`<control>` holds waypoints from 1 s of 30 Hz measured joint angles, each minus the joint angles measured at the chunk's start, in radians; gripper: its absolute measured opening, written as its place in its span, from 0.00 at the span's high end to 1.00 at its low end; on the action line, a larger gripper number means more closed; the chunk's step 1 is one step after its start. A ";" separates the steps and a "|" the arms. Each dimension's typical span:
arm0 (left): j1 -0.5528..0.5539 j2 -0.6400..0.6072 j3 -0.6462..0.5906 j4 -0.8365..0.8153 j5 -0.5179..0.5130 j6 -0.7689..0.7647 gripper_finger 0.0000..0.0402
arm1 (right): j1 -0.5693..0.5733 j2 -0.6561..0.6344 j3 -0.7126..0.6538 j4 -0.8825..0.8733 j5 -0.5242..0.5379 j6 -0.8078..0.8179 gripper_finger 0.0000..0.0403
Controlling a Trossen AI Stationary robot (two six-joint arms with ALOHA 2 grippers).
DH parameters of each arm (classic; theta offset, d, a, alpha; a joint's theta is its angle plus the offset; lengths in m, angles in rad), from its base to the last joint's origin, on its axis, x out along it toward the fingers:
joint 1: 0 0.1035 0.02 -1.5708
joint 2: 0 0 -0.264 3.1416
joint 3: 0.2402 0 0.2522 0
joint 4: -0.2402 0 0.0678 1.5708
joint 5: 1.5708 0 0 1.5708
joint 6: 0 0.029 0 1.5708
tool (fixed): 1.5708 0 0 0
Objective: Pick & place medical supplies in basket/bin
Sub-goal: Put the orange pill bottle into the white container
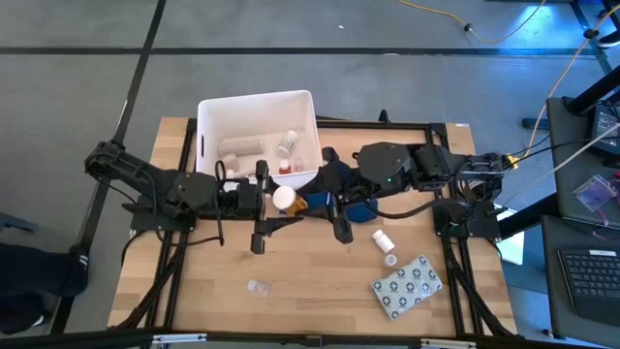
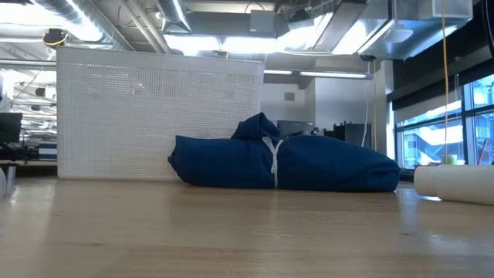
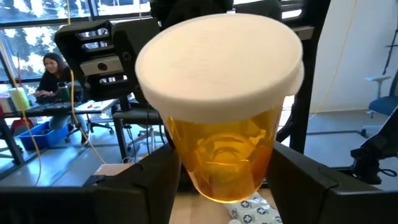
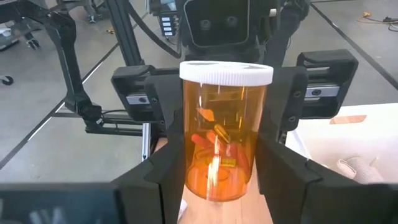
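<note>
Orange pill bottle, white cap up, is held above the tabletop centre, just at 6 o'clock from the white tub. Left end effector pinches it; right end effector pinches it from the opposite side (both at once). Blister pack lies at 4 o'clock.

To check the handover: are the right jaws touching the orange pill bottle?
Touching. The right wrist view shows the right gripper with both jaws against the orange pill bottle.
</note>
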 joint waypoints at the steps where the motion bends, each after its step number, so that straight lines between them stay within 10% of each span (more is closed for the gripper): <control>1: 0.000 0.000 0.000 0.000 -0.002 0.000 0.47 | 0.000 0.002 0.000 0.000 0.000 0.000 0.58; 30: -0.001 0.000 -0.002 -0.029 0.007 -0.006 0.54 | 0.001 0.025 0.000 -0.002 -0.012 -0.004 0.51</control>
